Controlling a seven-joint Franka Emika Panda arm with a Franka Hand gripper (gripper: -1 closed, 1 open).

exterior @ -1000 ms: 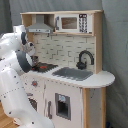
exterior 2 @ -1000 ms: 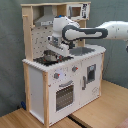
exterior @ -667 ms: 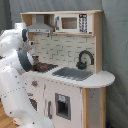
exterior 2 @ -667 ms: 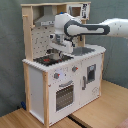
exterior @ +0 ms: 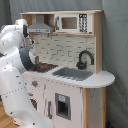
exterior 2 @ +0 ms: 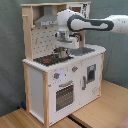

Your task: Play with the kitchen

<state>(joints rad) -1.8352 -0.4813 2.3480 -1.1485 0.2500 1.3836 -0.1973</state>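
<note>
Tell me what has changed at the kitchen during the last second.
The arm has shifted its pincer sideways and slightly up, still above the stovetop, beside the sink. Nothing was taken hold of or let go. The kitchen itself stayed as it was, oven door shut.

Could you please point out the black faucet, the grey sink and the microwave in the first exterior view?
black faucet (exterior: 85, 58): first exterior view, on its arched spout.
grey sink (exterior: 73, 73): first exterior view, on the basin floor.
microwave (exterior: 73, 23): first exterior view, on its door window.
</note>
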